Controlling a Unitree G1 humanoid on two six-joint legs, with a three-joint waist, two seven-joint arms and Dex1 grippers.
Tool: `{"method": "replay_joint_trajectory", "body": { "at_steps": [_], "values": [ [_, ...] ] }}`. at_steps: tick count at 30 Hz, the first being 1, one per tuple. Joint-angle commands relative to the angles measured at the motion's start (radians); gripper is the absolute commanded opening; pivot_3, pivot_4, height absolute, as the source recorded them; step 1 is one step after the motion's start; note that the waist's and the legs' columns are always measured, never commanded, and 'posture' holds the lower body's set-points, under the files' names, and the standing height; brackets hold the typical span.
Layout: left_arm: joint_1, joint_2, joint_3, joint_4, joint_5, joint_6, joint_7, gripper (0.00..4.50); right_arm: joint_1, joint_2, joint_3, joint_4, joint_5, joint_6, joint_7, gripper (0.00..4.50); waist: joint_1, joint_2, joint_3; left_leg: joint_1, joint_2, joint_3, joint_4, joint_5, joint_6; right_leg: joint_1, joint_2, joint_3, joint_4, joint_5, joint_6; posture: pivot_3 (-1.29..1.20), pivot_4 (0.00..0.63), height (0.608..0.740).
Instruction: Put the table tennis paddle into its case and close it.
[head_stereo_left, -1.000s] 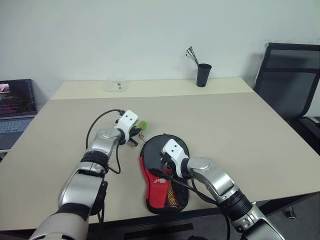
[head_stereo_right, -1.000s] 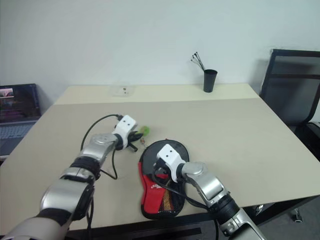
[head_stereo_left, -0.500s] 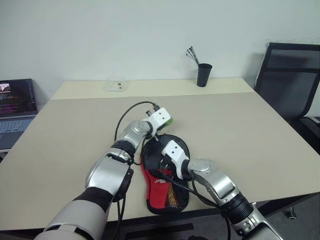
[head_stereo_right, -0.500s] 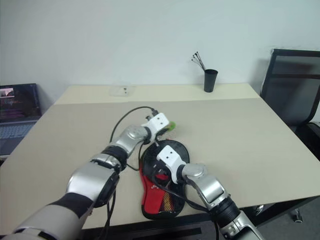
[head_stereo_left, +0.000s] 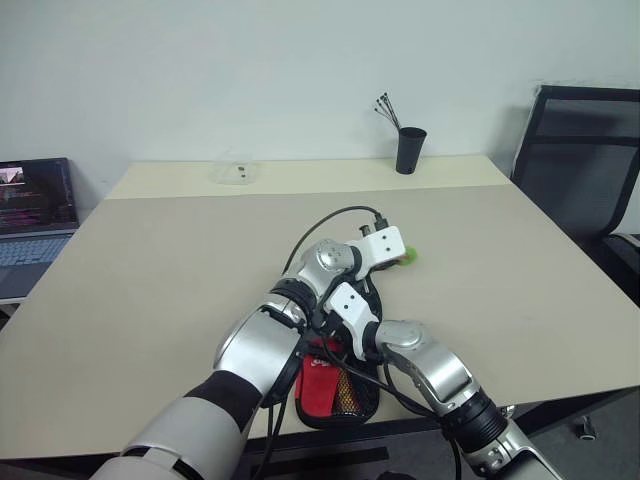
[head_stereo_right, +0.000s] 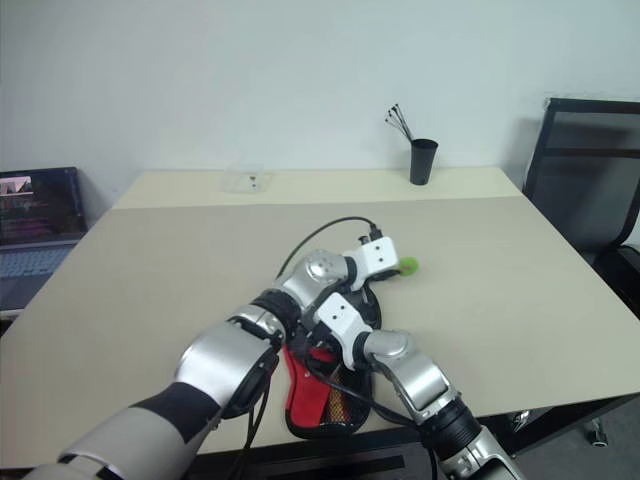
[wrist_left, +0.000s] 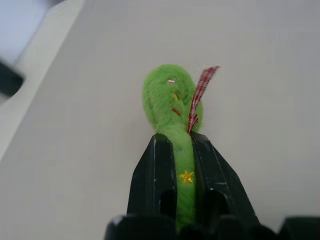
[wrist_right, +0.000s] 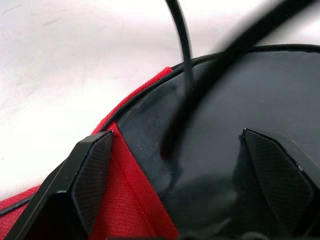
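The case (head_stereo_left: 322, 386) lies flat near the table's front edge; its red panel, white logo and mesh pocket face up. My right gripper (wrist_right: 176, 136) stands open over its black round end, one finger above the red panel and the other above the black fabric. My left arm reaches across above the right hand. My left gripper (wrist_left: 173, 139) is shut on a small green felt object (head_stereo_left: 407, 257) with a red checked ribbon, just right of the case's round end. The table tennis paddle is hidden.
A black cup of pens (head_stereo_left: 407, 150) stands at the table's (head_stereo_left: 150, 270) far edge, with a clear plastic box (head_stereo_left: 232, 172) to its left. A laptop (head_stereo_left: 35, 205) sits off the left side, a black chair (head_stereo_left: 580, 160) off the right. A black cable (wrist_right: 182, 60) hangs across the right wrist view.
My left arm has swung to the right with the green object, from left of the case to beyond its round end, and now crosses over the right hand. The right gripper has stayed put.
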Motion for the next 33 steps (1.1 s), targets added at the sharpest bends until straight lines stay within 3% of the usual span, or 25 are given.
{"method": "replay_joint_trajectory", "body": {
  "at_steps": [1,6,18,27,33],
  "values": [
    [-0.008,-0.017,0.012,-0.050,-0.024,-0.048,-0.054,0.06,0.043,-0.002,0.033,0.065,-0.014,0.063,0.003,4.50,0.000,0.000,0.000,0.000,0.000,0.000,0.000,0.000,0.000,0.000,0.000,0.000,0.000,0.000,0.000,0.00,0.150,0.740],
    [0.015,-0.001,0.000,-0.046,-0.012,-0.021,-0.124,0.06,0.042,0.003,0.034,0.071,-0.013,0.057,0.001,4.50,-0.001,0.001,-0.001,0.000,0.000,0.000,0.000,0.000,0.000,0.000,0.000,0.000,0.000,0.000,0.000,0.00,0.150,0.740],
    [0.010,0.036,0.093,-0.060,-0.106,0.101,-0.191,4.37,0.034,0.010,0.033,0.085,-0.013,0.047,0.003,4.50,-0.004,0.001,-0.001,0.001,0.000,0.000,0.000,0.000,0.000,0.000,0.000,0.000,0.000,0.000,0.000,0.00,0.150,0.740],
    [0.029,0.159,0.186,-0.088,-0.198,0.205,-0.285,4.47,0.026,0.034,-0.001,0.096,0.003,0.032,0.001,4.50,-0.012,0.001,-0.001,0.001,0.000,-0.001,0.000,0.000,0.000,0.000,0.000,0.000,0.001,0.000,0.000,0.00,0.150,0.740],
    [0.135,0.289,0.236,-0.221,-0.292,0.237,-0.453,4.47,0.043,0.036,-0.027,0.051,0.017,0.053,-0.004,4.50,-0.018,0.002,-0.002,0.001,0.002,0.000,0.000,0.000,0.000,0.001,0.000,0.000,0.001,0.000,0.000,0.00,0.150,0.740]
  ]
}}
